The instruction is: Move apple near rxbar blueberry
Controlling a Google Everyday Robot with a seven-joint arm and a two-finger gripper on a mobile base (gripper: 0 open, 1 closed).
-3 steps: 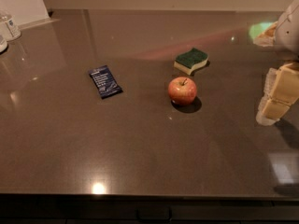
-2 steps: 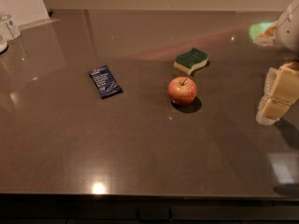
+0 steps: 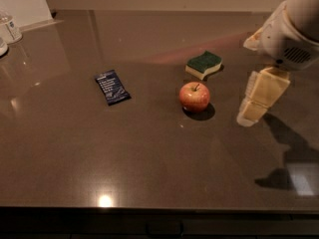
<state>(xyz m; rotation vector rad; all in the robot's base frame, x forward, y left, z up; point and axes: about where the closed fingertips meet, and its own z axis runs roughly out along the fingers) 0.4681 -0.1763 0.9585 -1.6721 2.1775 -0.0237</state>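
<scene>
The apple (image 3: pixel 195 96), small, red with yellowish patches and a short stem, stands on the dark table (image 3: pixel 149 163) right of the middle. The rxbar blueberry (image 3: pixel 112 87), a flat dark blue wrapper with white text, lies flat to the apple's left, about two apple widths away. My gripper (image 3: pixel 260 99), cream-coloured, hangs from the white arm (image 3: pixel 291 31) at the right. It points down, above the table, to the right of the apple and apart from it. It holds nothing that I can see.
A green-and-yellow sponge (image 3: pixel 204 64) lies just behind the apple. A clear bottle (image 3: pixel 10 28) and a white board (image 3: pixel 22 4) stand at the far left corner. The table's front edge runs along the bottom.
My gripper and arm have moved left, closer to the apple. The apple, bar and sponge have not moved.
</scene>
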